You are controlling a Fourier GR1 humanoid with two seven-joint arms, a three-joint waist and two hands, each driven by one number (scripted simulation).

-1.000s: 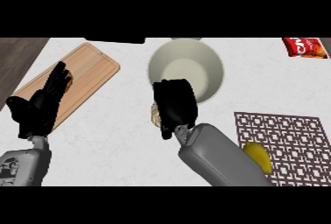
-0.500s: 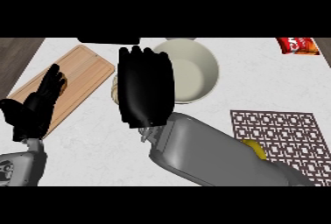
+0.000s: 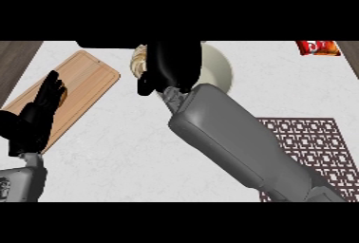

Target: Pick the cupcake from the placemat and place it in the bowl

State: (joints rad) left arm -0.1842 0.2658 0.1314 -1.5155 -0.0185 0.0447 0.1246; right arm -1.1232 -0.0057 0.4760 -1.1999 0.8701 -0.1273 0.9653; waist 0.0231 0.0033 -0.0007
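While in the right hand (image 3: pixel 170 64), cupcake (image 3: pixel 140 59) just left of bowl (image 3: pixel 216 66).

No legible text anywhere.

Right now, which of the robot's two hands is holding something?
The right hand, up by the bowl, curls round the cupcake. The left hand rests open over the wooden board.

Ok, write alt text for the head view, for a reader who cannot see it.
The right hand holds the cupcake at the left edge of the cream bowl, hiding most of it. The left hand rests open over a wooden cutting board; a patterned placemat lies at right.
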